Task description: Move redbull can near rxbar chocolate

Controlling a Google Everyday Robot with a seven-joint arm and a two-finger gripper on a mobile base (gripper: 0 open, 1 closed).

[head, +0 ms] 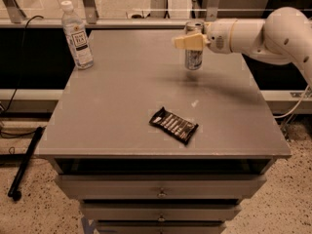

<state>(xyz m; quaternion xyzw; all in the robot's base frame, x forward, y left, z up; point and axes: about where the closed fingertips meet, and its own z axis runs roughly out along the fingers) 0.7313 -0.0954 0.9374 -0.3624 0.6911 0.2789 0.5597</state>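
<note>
The redbull can (193, 57) is a slim silver can standing upright at the far right of the grey table (122, 96). My gripper (191, 41) reaches in from the right and is shut on the can's upper part; a cream finger (186, 42) crosses its front. The rxbar chocolate (173, 125) is a flat black wrapper with white lettering. It lies near the table's front edge, well in front of the can and a little left of it.
A clear plastic water bottle (76, 37) with a white cap stands at the table's far left corner. Drawers (158, 193) sit under the tabletop. A black rod (24, 162) lies on the floor at the left. My white arm (273, 35) spans the far right side.
</note>
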